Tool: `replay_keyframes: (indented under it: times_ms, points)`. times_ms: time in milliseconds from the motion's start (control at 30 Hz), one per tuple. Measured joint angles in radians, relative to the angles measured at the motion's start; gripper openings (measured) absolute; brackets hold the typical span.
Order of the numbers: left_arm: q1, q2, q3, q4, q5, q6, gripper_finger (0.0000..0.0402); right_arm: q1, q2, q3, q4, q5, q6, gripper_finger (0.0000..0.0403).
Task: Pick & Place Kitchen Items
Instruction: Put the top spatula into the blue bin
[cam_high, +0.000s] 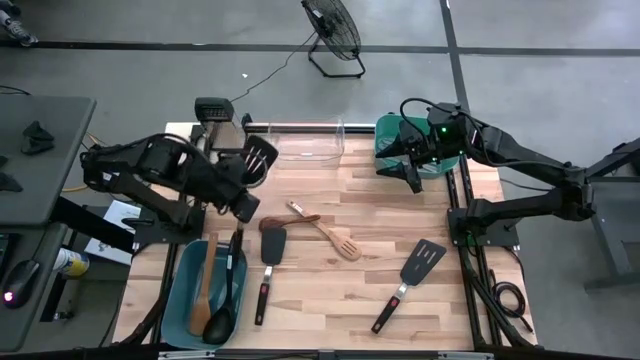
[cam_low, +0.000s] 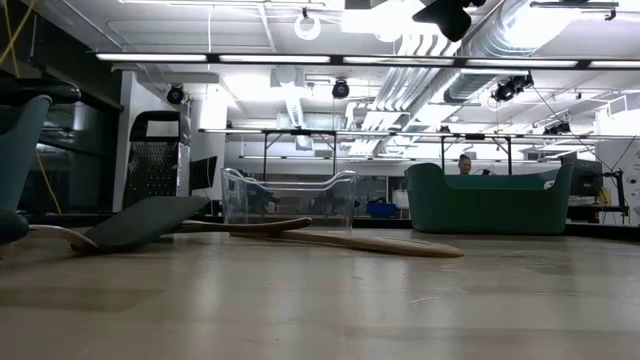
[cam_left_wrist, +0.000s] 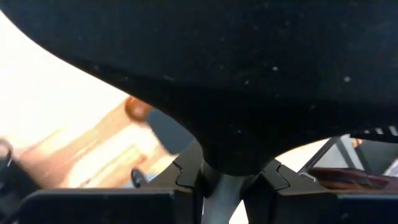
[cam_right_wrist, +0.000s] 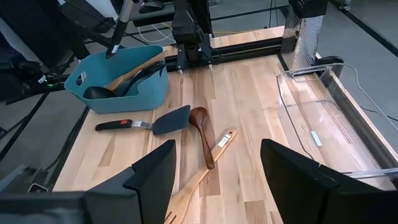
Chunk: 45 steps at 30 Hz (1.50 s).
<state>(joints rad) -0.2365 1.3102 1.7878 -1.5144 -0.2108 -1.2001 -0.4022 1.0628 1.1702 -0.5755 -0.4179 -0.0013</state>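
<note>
My left gripper (cam_high: 244, 205) is shut on a black slotted turner (cam_high: 258, 158) above the far end of the teal tub (cam_high: 190, 300). That tub holds a wooden spoon (cam_high: 205, 285) and a black ladle (cam_high: 224, 305). On the table lie a red-trimmed black turner (cam_high: 268, 262), a dark wooden spoon (cam_high: 290, 221), a wooden slotted spatula (cam_high: 338, 240) and a second black turner (cam_high: 410, 280). My right gripper (cam_high: 413, 176) hovers open and empty near the green tub (cam_high: 398, 140); its fingers frame the right wrist view around (cam_right_wrist: 217, 186). My left gripper (cam_left_wrist: 227, 180) pinches the turner's silvery shaft (cam_left_wrist: 221, 196) between its two fingers, just below the broad black head (cam_left_wrist: 236, 74). The turner is lifted, head uppermost. Its handle (cam_right_wrist: 118, 34) slants down toward the teal tub's far rim (cam_right_wrist: 81, 68); whether it touches the tub I cannot tell.
A clear plastic bin (cam_high: 305, 142) stands at the far edge, between a metal grater (cam_high: 215, 112) and the green tub. Bare wood lies in the table's middle and near right. In the low view a person (cam_low: 465, 163) shows far behind the green tub (cam_low: 485, 200).
</note>
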Motion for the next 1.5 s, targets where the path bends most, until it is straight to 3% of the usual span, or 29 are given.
replay_keyframes:
  times_ms: [400, 967, 1500]
  points:
    - [-0.148, 0.003, -0.072, -0.058, -0.028, -0.192, 0.0067, 0.0, 0.023, 0.0, -0.003, 0.0, 0.005, 0.0227]
    - [-0.306, 0.004, -0.263, -0.056, 0.101, -0.461, 0.0067, 0.0, 0.023, 0.0, -0.004, 0.0, 0.005, 0.0227]
    - [-0.451, 0.003, -0.407, -0.054, 0.139, -0.723, 0.0067, 0.0, 0.023, 0.0, -0.005, 0.0, 0.005, 0.0227]
